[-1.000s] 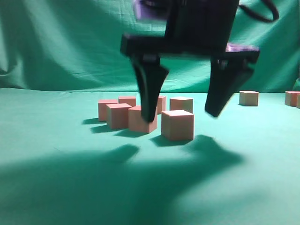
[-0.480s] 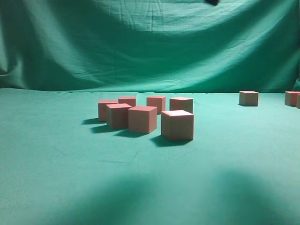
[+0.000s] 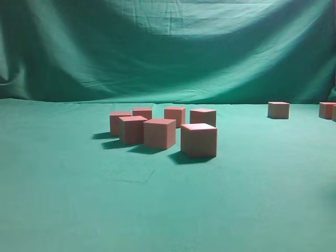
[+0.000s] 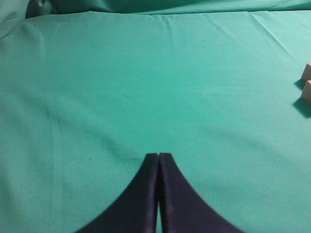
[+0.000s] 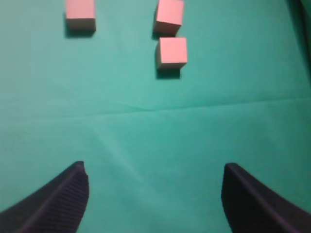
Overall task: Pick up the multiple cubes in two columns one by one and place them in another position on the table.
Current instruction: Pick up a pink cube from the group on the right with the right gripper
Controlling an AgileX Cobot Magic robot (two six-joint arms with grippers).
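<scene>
Cubes (image 3: pixel 163 131) stand in a cluster of seven near the middle of the worktop (image 3: pixel 79 199), in two loose columns running away from the exterior camera, the nearest cube (image 3: pixel 199 140) a little apart at front right. More cubes lie well off to the right: one (image 3: pixel 279 109) near the back and another (image 3: pixel 326 110) cut by the frame edge.

A second ago the right gripper hung low over the cluster, its fingers straddling the front cubes. Now it is gone from the exterior view and its shadow has left the cloth. All seven cubes sit where they were, so nothing was lifted on that pass.

The right wrist view shows the right gripper (image 5: pixel 155 199) with fingers spread wide and empty, looking down on bare green cloth with three cubes (image 5: pixel 171 34) further ahead. The left gripper (image 4: pixel 158 194) has its fingers pressed together over bare worktop, holding nothing, with two cubes (image 4: pixel 306 83) just visible at the right edge.

By my reading the arm is between picks, and the cubes off to the right remain to be moved.
</scene>
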